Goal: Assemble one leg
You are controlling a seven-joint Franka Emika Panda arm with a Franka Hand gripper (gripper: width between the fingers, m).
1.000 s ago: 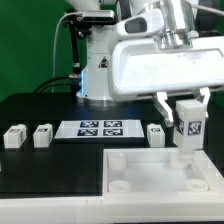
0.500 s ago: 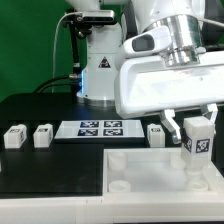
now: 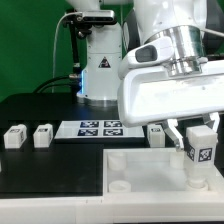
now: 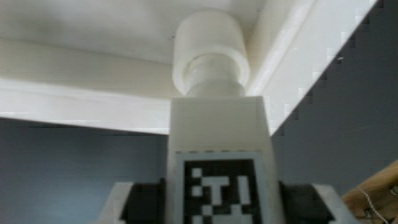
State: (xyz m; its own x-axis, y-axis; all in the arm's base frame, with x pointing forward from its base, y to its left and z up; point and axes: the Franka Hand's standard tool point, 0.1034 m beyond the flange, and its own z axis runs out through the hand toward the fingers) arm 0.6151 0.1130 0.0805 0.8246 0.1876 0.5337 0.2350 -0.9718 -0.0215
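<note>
Gripper (image 3: 199,133) clamps the leg (image 3: 201,152) upright between its fingers. Over the last second it has carried the leg toward the exterior view's right and lower, over a corner of the white tabletop (image 3: 140,168), probably lined up for insertion. The leg is a matte white block with a tagged face and a round peg end.

No readable text, brand or number anywhere. Only signs are a warning triangle on the robot's base and black-and-white square tags: four on the marker board (image 3: 100,128), at least two on the held leg (image 3: 201,151), one seen close in the wrist view (image 4: 221,188), and small ones on three loose legs (image 3: 14,136) (image 3: 42,134) (image 3: 156,132). The patterns show no characters.
</note>
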